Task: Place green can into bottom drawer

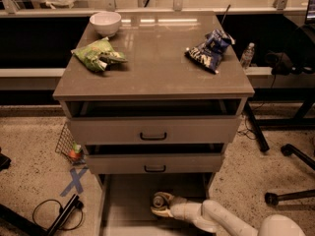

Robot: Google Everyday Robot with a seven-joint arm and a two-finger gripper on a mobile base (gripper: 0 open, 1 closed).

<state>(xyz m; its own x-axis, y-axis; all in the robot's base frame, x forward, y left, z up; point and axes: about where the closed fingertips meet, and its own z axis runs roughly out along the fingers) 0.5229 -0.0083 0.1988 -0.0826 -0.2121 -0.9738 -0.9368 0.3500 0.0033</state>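
- The big grey cabinet fills the middle of the view, and its flat counter is on top.
- The bottom drawer is pulled out toward us. Its pale floor shows on the left side.
- The top drawer and the middle drawer each have a black handle. Both are open just a crack.
- The white robot arm comes in from the bottom right corner and reaches into the bottom drawer.
- A green snack bag lies on the left of the counter. A blue snack bag lies on the right, well apart from it.
- A white bowl sits at the back left of the counter, near the green bag.
- The claw is low inside the bottom drawer, near the middle. Its two fingers are opening around the can — one on each side.
- The green can is inside the bottom drawer, between the opening fingers — its silver top faces up at us.
- A blue tape cross is on the floor, left of the cabinet.
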